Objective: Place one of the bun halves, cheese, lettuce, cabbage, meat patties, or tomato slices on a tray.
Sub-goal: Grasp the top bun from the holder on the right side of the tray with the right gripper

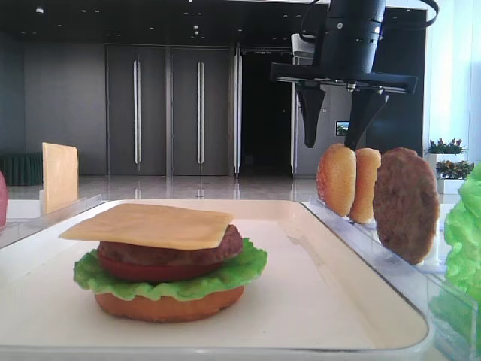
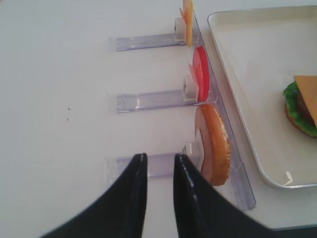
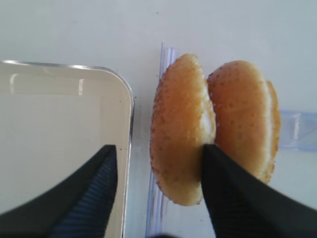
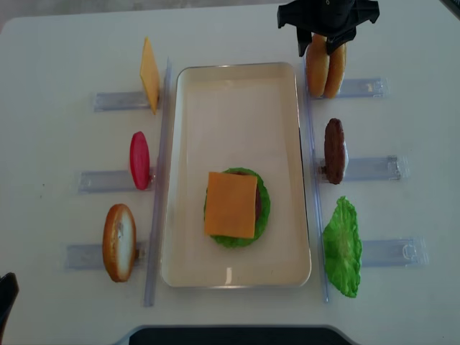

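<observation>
Two domed sesame top bun halves stand on edge in a clear rack right of the tray (image 4: 237, 115). My right gripper (image 3: 159, 147) is open and straddles the bun half nearer the tray (image 3: 181, 129). One finger sits in the gap against the second bun half (image 3: 242, 119); the other hangs over the tray corner (image 3: 59, 124), apart from the bun. From the side, the right gripper (image 1: 331, 145) hangs just above both bun halves (image 1: 336, 179). On the tray lies a stack of bottom bun, lettuce (image 1: 240, 272), tomato and patty, topped by cheese (image 1: 150, 224). My left gripper (image 2: 160, 156) is partly open and holds nothing.
Clear racks flank the tray. On the left stand a cheese slice (image 4: 149, 74), a tomato slice (image 4: 139, 159) and a darker bottom bun (image 4: 119, 242). On the right stand a meat patty (image 4: 334, 149) and a lettuce leaf (image 4: 342, 248).
</observation>
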`<state>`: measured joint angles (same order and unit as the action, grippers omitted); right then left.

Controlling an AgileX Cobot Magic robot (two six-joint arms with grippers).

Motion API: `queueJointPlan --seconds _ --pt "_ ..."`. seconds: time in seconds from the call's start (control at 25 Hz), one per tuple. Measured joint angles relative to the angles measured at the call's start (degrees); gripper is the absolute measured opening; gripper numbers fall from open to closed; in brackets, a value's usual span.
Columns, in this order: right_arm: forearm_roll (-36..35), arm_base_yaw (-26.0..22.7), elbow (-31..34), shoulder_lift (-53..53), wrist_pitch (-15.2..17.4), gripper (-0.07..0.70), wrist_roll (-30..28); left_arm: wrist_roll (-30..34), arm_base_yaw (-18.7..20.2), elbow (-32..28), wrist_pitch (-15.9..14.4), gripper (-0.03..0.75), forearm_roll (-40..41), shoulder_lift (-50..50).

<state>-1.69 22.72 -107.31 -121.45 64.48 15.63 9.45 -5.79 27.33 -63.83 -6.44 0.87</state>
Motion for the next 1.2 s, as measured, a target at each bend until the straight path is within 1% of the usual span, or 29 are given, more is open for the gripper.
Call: queueJointPlan --seconds 0.2,0.4,0.72,0.88,1.2 --pt "1.7 0.0 0.0 -0.1 0.7 0.376 0.0 0.0 0.0 0.0 0.0 0.140 0.0 0.0" --pt "3.4 0.0 -0.2 -1.1 1.8 0.310 0.0 0.0 0.0 0.0 0.0 0.140 0.0 0.0" --pt "3.4 0.0 -0.4 -1.1 1.5 0.281 0.0 0.0 0.0 0.0 0.0 0.140 0.0 0.0" --pt "3.4 0.0 -0.4 -1.1 1.3 0.174 -0.4 0.0 0.0 0.0 0.0 0.140 0.0 0.0" --pt "3.0 0.2 -0.5 -0.9 2.0 0.157 -1.2 0.0 0.0 0.0 0.0 0.140 0.0 0.0"
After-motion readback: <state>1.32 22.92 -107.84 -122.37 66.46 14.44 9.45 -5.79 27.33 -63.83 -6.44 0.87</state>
